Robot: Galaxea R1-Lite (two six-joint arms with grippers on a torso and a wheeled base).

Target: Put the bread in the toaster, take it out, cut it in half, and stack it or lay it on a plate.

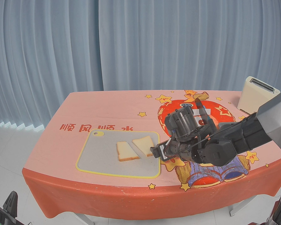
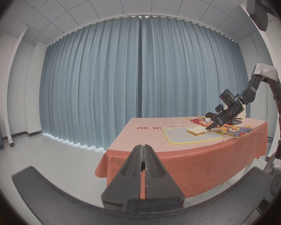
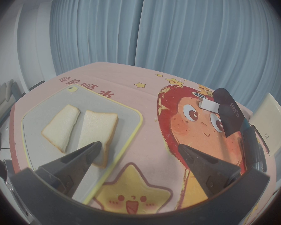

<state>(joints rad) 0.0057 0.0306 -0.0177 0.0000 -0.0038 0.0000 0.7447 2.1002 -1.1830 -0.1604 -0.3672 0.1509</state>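
Two bread halves lie side by side on the grey, yellow-rimmed cutting board: one near its middle, the other toward its right edge. Both also show in the right wrist view, the left half and the right half. My right gripper hovers open at the board's right edge, one finger over the nearer half's corner. Far off, below the table's front left, my left gripper is shut on nothing.
A cream toaster stands at the table's back right corner. A dark-bladed knife lies on the tablecloth behind my right arm. The pink cloth left of and behind the board is bare.
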